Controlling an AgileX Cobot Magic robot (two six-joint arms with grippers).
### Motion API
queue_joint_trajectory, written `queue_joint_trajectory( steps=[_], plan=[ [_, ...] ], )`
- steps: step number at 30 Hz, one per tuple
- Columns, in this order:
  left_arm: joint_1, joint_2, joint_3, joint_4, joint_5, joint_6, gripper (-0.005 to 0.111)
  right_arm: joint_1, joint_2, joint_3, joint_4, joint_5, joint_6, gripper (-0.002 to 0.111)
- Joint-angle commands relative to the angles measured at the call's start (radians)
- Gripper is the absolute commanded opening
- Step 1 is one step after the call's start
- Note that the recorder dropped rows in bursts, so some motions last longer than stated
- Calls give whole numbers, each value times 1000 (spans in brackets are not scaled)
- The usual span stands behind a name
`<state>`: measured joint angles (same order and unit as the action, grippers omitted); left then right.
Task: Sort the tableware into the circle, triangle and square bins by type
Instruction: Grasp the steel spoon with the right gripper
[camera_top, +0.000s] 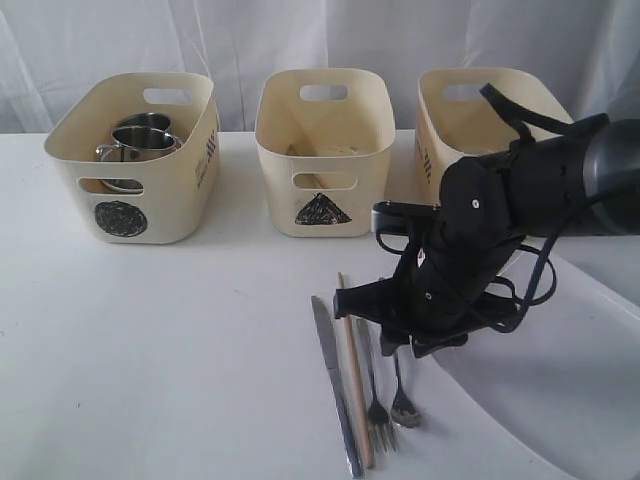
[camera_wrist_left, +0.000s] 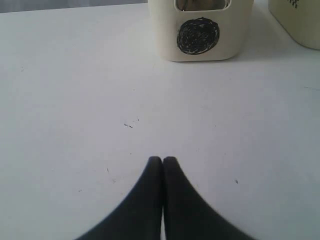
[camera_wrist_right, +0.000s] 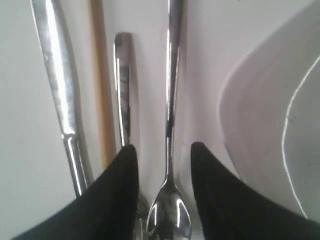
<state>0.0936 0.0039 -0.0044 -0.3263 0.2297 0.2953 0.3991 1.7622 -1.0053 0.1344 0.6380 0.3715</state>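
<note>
Right gripper (camera_wrist_right: 163, 147), jaws parted astride the spoon (camera_wrist_right: 171, 100); closing may also snag the adjacent fork (camera_wrist_right: 123, 85), since one finger (camera_wrist_right: 117, 200) overlies it.

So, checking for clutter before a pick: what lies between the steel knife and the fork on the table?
A wooden chopstick lies between the knife and the fork, alongside both; the exterior and right wrist views show it.
</note>
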Motion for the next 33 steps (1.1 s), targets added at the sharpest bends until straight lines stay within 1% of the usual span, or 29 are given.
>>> queue_joint_trajectory(
  steps=[1,7,26,29,31,33],
  plan=[
    [4,-4,4,-11,3,0,0,1,16,7,-24,1,27,34],
    [4,-4,4,-11,3,0,0,20,48,7,-24,5,27,34],
    [4,-4,4,-11,3,0,0,20,115,7,-22,-7,27,34],
    [4,-4,4,-11,3,0,0,20,115,7,-22,-7,25,29],
    [4,-4,4,-11,3,0,0,20,115,7,-22,-6,25,21],
    [4,-4,4,-11,3,0,0,20,115,7,-20,-5,6,11]
  ],
)
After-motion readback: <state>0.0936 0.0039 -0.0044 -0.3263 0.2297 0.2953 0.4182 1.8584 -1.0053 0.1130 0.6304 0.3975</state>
